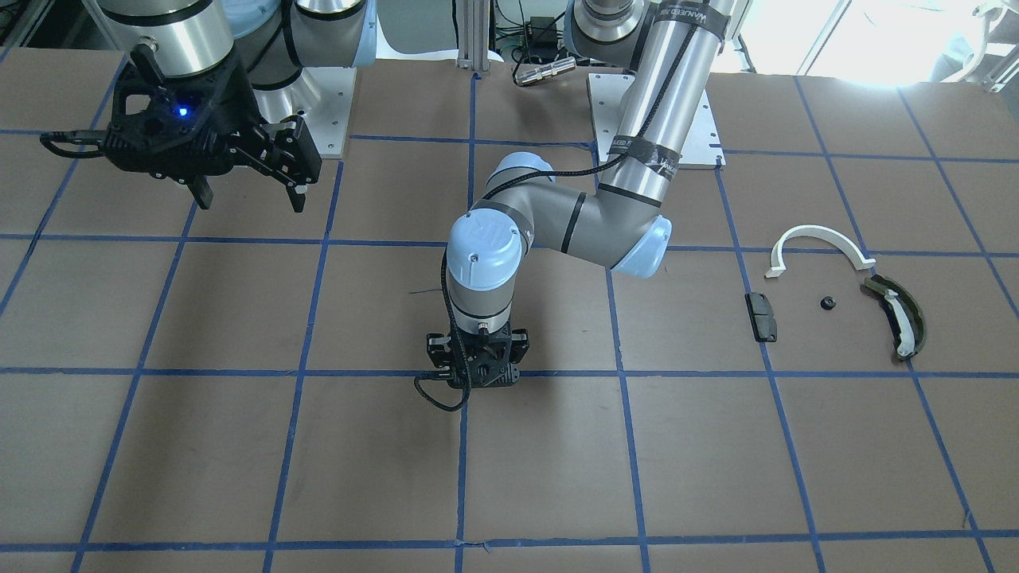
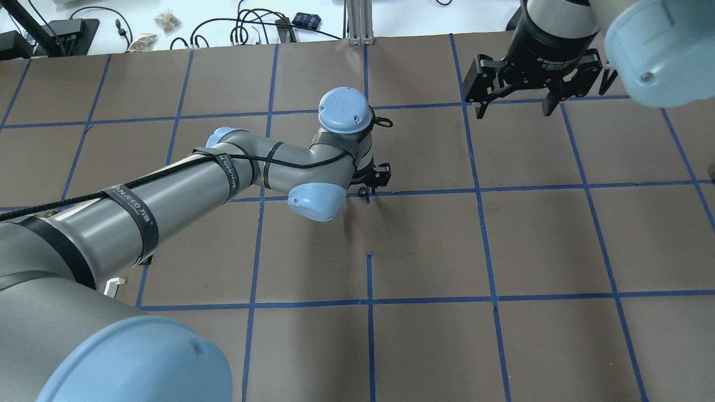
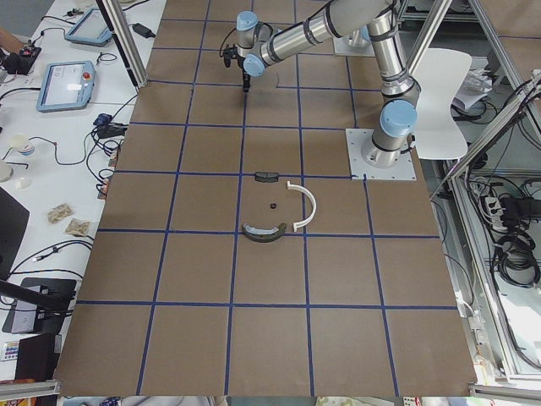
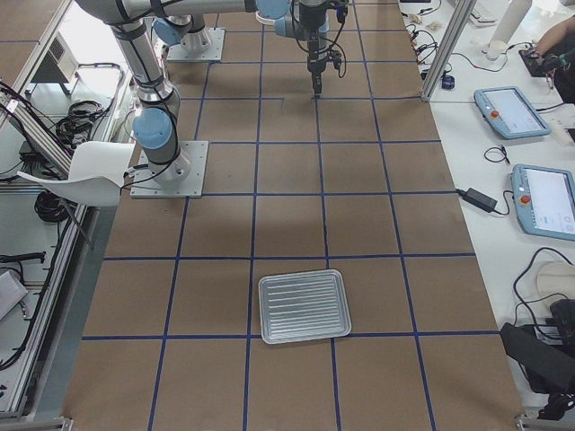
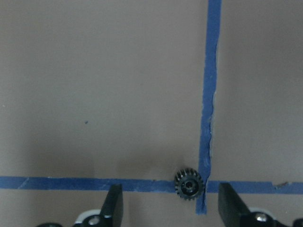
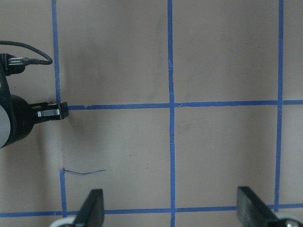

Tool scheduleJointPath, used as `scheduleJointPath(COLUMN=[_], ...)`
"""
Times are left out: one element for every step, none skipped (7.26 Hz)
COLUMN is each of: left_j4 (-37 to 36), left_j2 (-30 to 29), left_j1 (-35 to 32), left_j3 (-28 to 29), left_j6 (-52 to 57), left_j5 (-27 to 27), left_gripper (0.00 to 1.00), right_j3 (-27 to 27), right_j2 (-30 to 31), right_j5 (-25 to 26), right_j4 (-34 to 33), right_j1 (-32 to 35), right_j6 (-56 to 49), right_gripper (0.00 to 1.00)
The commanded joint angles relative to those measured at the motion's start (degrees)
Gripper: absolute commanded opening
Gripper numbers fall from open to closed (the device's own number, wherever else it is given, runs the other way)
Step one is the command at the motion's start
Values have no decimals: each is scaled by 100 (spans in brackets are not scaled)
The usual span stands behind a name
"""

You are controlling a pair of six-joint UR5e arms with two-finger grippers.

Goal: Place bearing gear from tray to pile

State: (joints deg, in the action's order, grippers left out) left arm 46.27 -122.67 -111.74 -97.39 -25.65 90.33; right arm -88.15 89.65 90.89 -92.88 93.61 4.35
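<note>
A small black toothed bearing gear [image 5: 189, 184] lies on the brown table at a crossing of blue tape lines; it also shows in the overhead view [image 2: 363, 191]. My left gripper [image 5: 173, 204] is open, pointing straight down over it, with a finger on each side and not touching it. From the front the gripper [image 1: 476, 380] hides the gear. The pile lies apart toward the robot's left: a white half-ring arc [image 1: 820, 239], an olive-green curved piece [image 1: 899, 314], a black block [image 1: 760, 316] and a small black part [image 1: 828, 302]. My right gripper [image 2: 514, 103] is open, empty and held high.
A ribbed metal tray [image 4: 304, 305] lies near the table's right end, far from both grippers, with nothing visible in it. Tablets and cables sit on the white bench [image 4: 503, 180] beyond the far edge. A thin loose thread [image 2: 391, 255] lies on the table.
</note>
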Motion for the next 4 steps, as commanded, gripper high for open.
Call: scheduleJointPath(left_j4=[-22, -13, 13, 57], left_j2=[-29, -38, -64, -64], left_j1=[-32, -24, -24, -24], left_j3=[10, 10, 88, 184], left_j6=[16, 51, 43, 51], left_j5=[-6, -6, 2, 28], left_gripper=[18, 11, 4, 0], right_j3=[8, 8, 8, 8], right_j2=[0, 0, 9, 0], right_j5=[-9, -18, -10, -27], right_j4=[-11, -11, -2, -11], right_j1=[-1, -1, -9, -1], right_j6=[-4, -4, -4, -4], right_gripper=[100, 100, 100, 100])
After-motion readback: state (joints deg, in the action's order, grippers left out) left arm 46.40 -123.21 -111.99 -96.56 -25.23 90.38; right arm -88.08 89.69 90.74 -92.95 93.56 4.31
